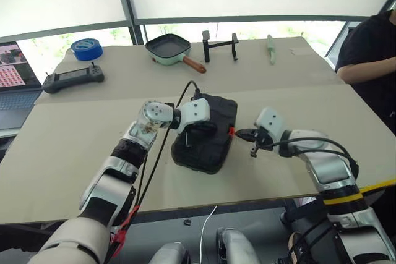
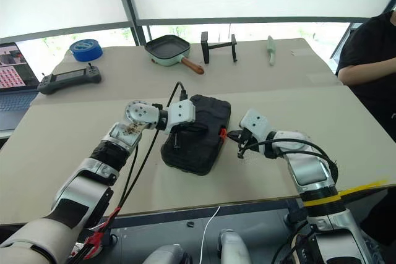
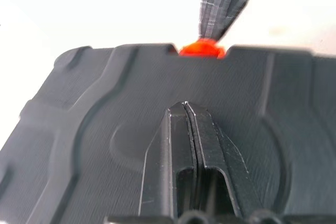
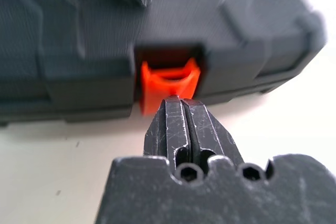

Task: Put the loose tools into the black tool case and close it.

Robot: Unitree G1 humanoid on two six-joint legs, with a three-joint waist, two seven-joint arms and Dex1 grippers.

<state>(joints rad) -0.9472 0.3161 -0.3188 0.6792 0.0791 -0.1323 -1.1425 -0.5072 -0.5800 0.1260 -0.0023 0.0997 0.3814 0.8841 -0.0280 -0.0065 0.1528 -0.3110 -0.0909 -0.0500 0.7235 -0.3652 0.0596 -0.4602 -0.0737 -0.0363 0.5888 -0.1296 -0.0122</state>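
The black tool case [image 1: 215, 148] lies closed on the table, its textured lid up and its orange latch [image 4: 168, 83] on the side facing my right arm. My left gripper [image 3: 185, 106] is shut, its tips resting on the lid [image 3: 100, 103] near the middle. My right gripper [image 4: 181, 101] is also shut, with its tips right at the lower edge of the latch; from the head it shows beside the case [image 1: 239, 133]. The loose tools are out of view.
At the table's far side stand a blue tape roll [image 1: 86, 48], a black controller [image 1: 73, 78], a frying pan [image 1: 168, 49], a black stand [image 1: 219, 44] and a green utensil [image 1: 271, 49]. A laptop [image 1: 15, 72] sits far left. A person [image 1: 371, 54] is at the right edge.
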